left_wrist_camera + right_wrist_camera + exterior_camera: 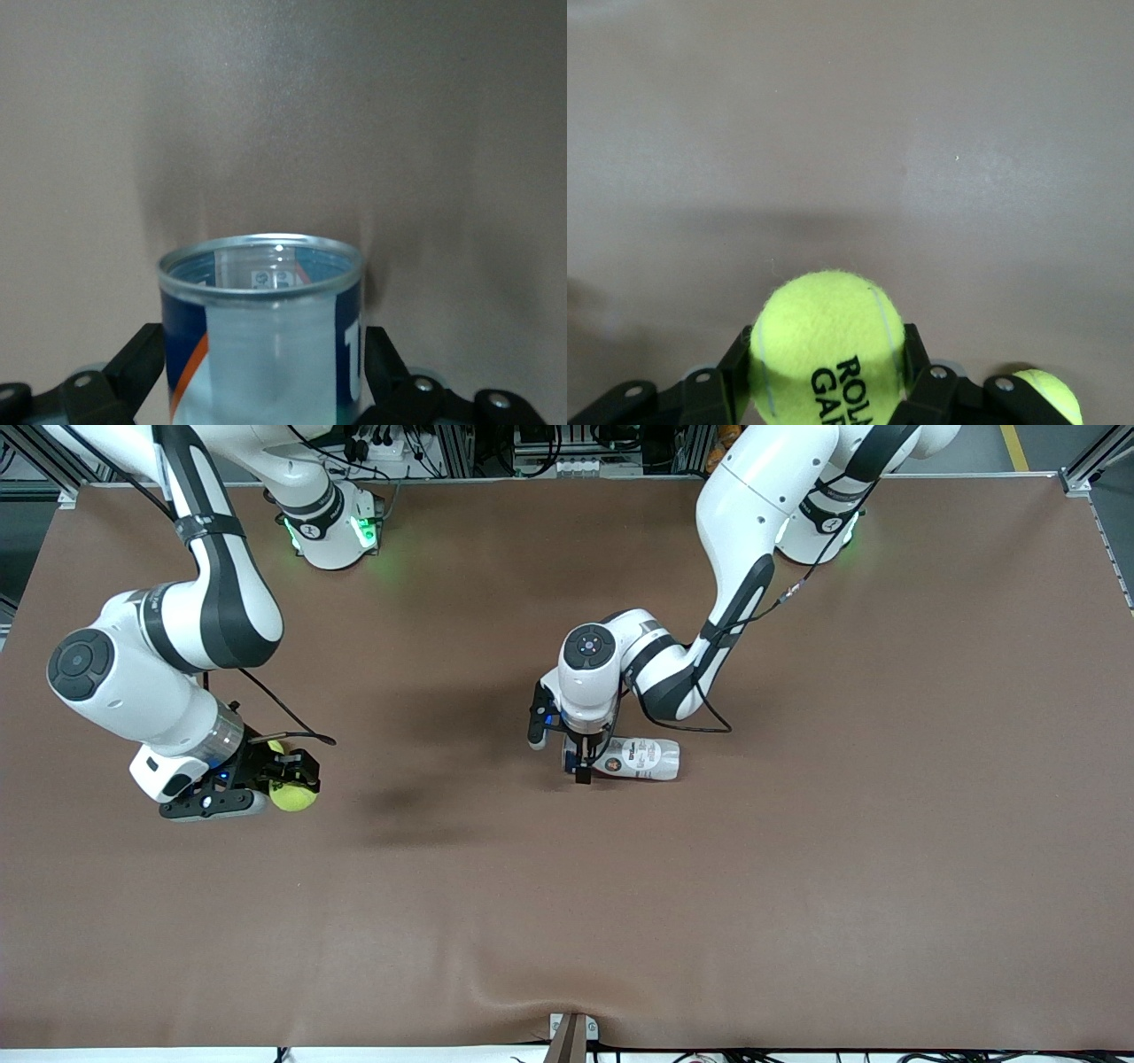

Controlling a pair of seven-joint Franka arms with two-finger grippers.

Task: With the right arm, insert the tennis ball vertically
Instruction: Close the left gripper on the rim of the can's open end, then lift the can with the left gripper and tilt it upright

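My right gripper (297, 783) is shut on a yellow-green tennis ball (292, 795) and holds it above the table at the right arm's end. In the right wrist view the ball (826, 350) sits between both black fingers (914, 354). A tennis ball can (642, 759) with a white, blue and orange label lies on its side mid-table. My left gripper (582, 766) points down and is open around it near its open end. The left wrist view shows the can's open metal rim (266, 252) with a finger (142, 359) at each side.
A second tennis ball (276, 747) lies on the table beside my right gripper, partly hidden by it; it also shows in the right wrist view (1050, 394). The brown table (797, 886) stretches wide around both grippers.
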